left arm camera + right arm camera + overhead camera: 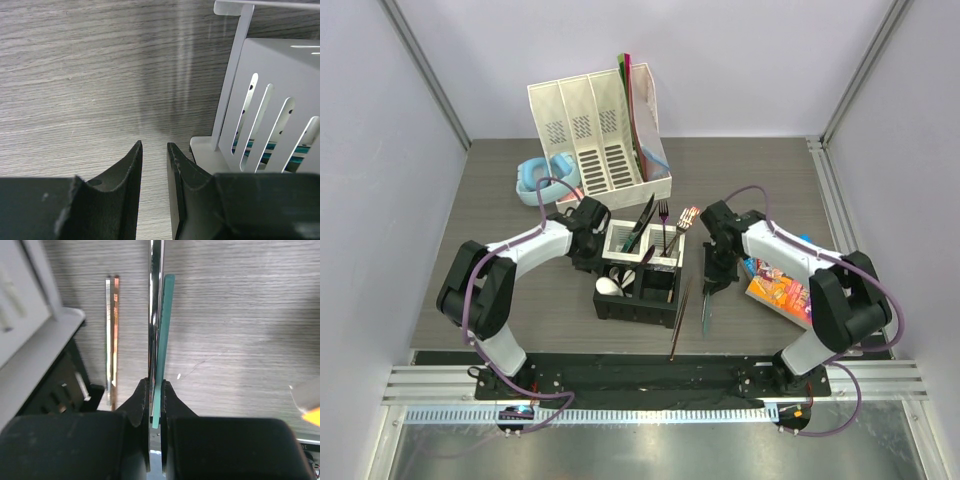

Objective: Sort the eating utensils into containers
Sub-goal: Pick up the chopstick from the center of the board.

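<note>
Right gripper clamped on a slim utensil, just right of the caddy.

I'm looking at a grey wood-grain table (750,170) boxed in by pale walls. My right gripper (156,387) is pinched tight on a slim utensil (162,330), teal and metal; I can't tell whether it is one piece or two pressed together. Chopsticks (113,340) lie flat between it and the caddy (635,305), whose cells hold cutlery and a white spoon (608,286). My left gripper (154,150) sits at the caddy's left wall, jaws partly apart, gripping nothing. A book (780,288) lies just right of the right gripper. Headphones (532,178) and a file organiser (585,130) stand farther back.
</note>
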`<state>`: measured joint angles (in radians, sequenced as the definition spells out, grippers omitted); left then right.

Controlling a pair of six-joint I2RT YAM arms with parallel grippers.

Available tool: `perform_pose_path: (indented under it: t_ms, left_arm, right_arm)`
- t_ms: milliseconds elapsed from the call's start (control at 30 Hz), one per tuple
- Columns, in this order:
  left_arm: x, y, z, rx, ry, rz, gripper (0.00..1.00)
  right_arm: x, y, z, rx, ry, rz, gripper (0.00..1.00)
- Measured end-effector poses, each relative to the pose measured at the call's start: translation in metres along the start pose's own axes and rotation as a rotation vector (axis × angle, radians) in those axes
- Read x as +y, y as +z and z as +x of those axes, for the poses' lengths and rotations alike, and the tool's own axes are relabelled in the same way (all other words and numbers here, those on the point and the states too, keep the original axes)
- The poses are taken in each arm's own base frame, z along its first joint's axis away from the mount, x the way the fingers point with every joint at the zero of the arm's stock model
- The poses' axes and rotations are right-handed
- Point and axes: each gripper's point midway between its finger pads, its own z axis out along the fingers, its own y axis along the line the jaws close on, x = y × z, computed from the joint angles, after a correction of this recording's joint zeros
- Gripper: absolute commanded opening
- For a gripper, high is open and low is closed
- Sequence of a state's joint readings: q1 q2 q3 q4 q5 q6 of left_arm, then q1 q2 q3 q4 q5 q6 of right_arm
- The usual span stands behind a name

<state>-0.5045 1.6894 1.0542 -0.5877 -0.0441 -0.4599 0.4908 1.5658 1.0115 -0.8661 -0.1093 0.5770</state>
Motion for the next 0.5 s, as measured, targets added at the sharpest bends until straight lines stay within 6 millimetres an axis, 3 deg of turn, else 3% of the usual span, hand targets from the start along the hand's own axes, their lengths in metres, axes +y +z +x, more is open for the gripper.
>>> perform_pose_path:
  t_ms: [167,500]
  left_arm:
    - [0.000,0.000,0.000,0.000,0.001,0.000,0.26]
    - [0.000,0.000,0.000,0.002,0.003,0.001,0.27]
  right_arm:
    - [0.007,-0.025,-0.012,-0.076,-0.011,-0.030,0.01]
    - [0.031,-0.098,-0.046,-0.302,-0.019,-0.128,0.01]
